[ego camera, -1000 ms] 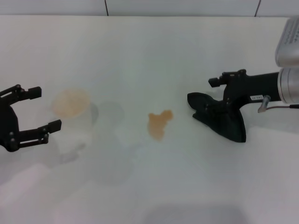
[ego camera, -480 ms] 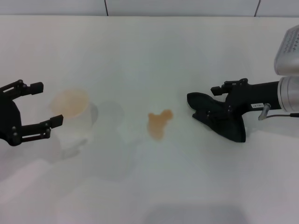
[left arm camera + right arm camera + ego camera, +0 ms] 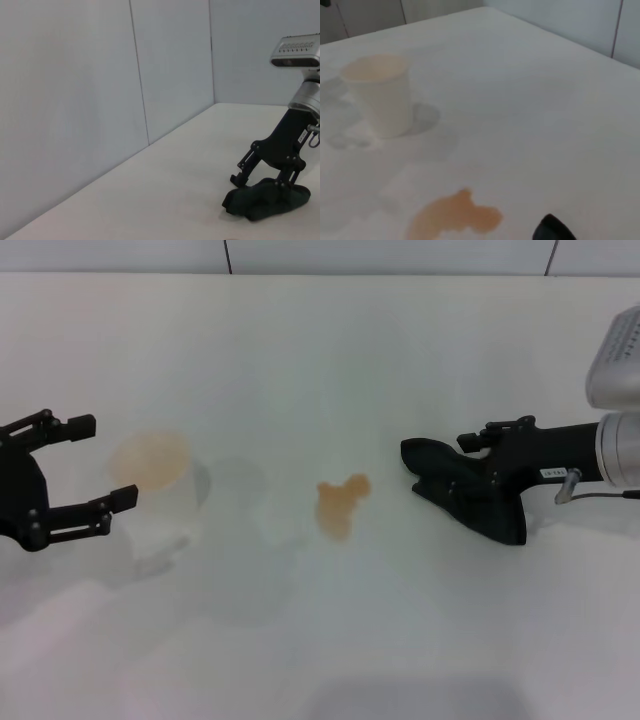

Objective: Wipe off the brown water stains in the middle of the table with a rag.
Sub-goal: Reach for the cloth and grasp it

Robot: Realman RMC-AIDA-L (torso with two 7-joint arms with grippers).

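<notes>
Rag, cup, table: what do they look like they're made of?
Rag: soft black cloth, matte, folded and slumped under the right pincer.
Cup: probably thin translucent plastic, brownish tint at the rim.
Table: smooth white hard surface, faint sheen; material unclear. The brown stain lies on top of it.

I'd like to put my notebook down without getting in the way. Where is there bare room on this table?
The table is bare along its far side and along the near edge. The middle band is crowded: left gripper open beside the cup, the brown water stains, then the right gripper on the rag.
</notes>
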